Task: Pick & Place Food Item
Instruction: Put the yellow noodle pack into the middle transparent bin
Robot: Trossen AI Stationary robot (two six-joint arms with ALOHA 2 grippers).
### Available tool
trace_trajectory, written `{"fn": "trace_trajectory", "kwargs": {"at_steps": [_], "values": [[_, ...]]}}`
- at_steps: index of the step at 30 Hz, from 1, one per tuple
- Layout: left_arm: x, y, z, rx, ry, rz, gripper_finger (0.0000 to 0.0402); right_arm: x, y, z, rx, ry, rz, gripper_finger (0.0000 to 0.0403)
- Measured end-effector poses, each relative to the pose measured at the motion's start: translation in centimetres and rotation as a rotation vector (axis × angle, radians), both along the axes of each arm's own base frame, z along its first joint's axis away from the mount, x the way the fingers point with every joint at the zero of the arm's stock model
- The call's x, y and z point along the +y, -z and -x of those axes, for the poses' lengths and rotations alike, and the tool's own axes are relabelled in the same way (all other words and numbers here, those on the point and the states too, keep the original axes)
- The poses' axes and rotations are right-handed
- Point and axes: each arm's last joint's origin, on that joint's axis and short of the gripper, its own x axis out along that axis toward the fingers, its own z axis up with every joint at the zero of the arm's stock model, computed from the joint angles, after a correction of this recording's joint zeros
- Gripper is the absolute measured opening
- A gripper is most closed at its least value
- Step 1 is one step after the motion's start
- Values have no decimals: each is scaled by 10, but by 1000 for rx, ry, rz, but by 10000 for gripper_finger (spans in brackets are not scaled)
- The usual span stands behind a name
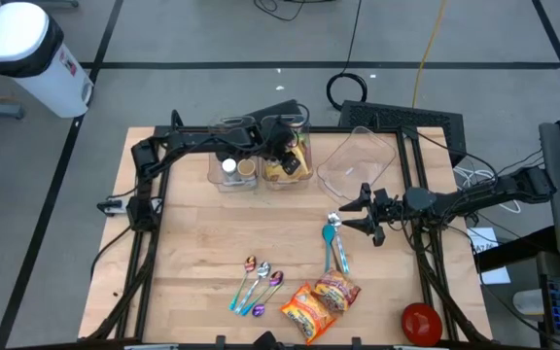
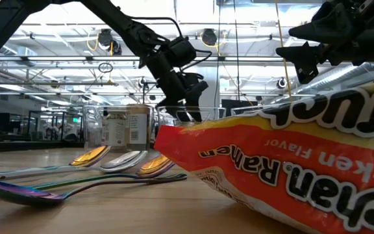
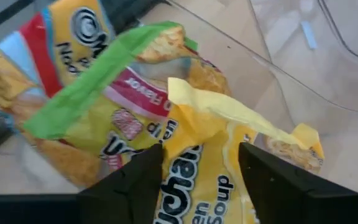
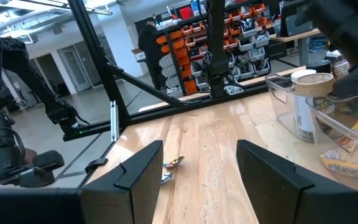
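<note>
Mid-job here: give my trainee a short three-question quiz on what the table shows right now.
1. True or false: the left gripper is above the clear bin that holds ramen packets.
2. How many ramen packets lie on the table near its front edge?
A. two
B. four
C. none
3. Fill in: the right gripper hangs open beside the ___ spoons.

Key:
1. True
2. A
3. teal
</note>
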Motion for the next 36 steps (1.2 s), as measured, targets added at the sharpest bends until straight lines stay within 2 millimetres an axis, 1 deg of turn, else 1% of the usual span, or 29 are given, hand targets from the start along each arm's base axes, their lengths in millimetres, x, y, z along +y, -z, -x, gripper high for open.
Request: {"fn": "trace_trajectory", "kwargs": {"at_steps": [6, 11, 14, 15, 21, 29, 32, 36], "values": [[0, 8, -2, 16, 11, 8, 140, 0, 0, 0, -3, 0, 0, 196], [1, 8, -2, 17, -5, -13, 73, 0, 0, 0, -4, 0, -1, 196], [2, 4, -3, -5, -6, -23, 24, 0, 0, 0, -4, 0, -1, 196], [2, 2, -3, -20, -5, -26, 12, 0, 0, 0, -4, 0, -1, 196], [3, -5, -5, -93, -22, -6, 4, 0, 0, 0, -2, 0, -1, 196], [4, -14, -3, -129, -43, 5, 4, 0, 0, 0, 0, -2, 0, 196], [3, -22, -2, -158, -45, -5, 3, 0, 0, 0, 1, -3, 0, 196], [4, -36, -5, -261, -32, -15, 3, 0, 0, 0, 1, -3, 0, 196]]}}
